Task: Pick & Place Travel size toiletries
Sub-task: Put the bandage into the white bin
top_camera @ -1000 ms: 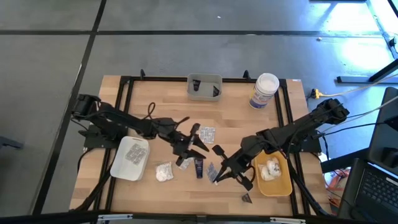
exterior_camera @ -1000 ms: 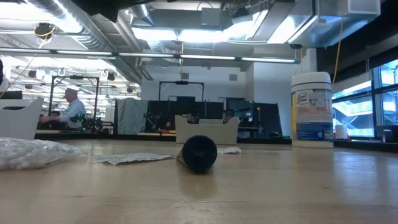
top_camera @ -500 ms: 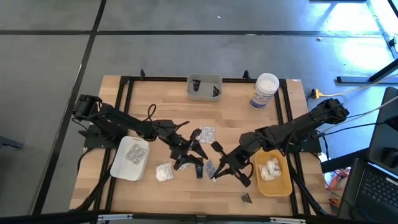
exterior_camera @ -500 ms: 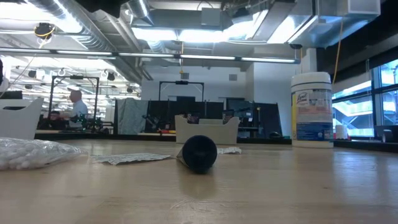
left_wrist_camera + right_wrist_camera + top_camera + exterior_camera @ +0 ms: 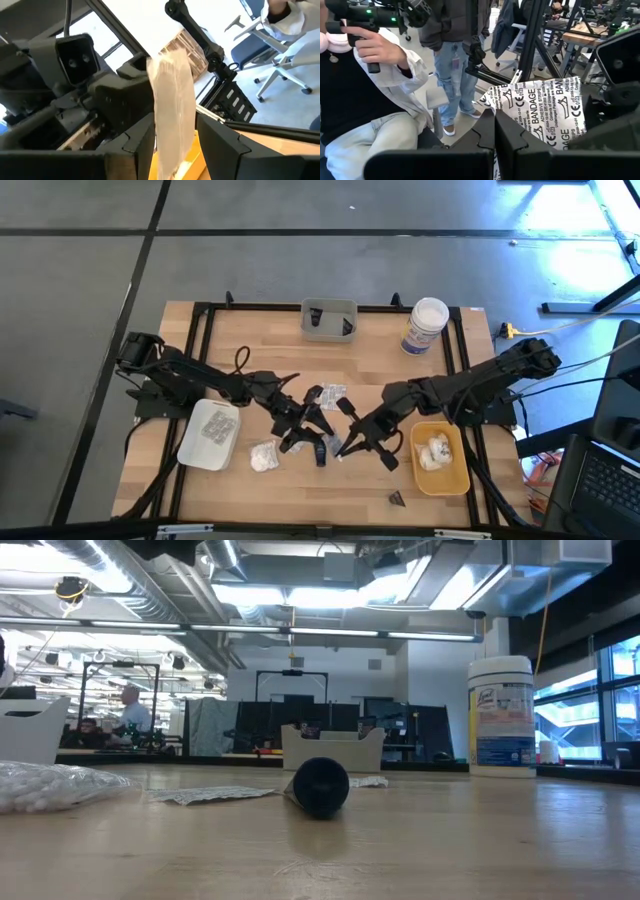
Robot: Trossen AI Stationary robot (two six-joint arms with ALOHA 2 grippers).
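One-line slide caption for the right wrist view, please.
Right gripper jaws shut on a white bandage packet printed "BANDAGE", held up face-on, with people standing and sitting in the room beyond.

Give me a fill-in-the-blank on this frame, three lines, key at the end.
1. The packet clamped in the right gripper is printed with the word ____.
2. The left gripper is ____ on a pale packet.
3. The white puffy bundles lie in the ____ tray.
Missing words: BANDAGE; part open; yellow.
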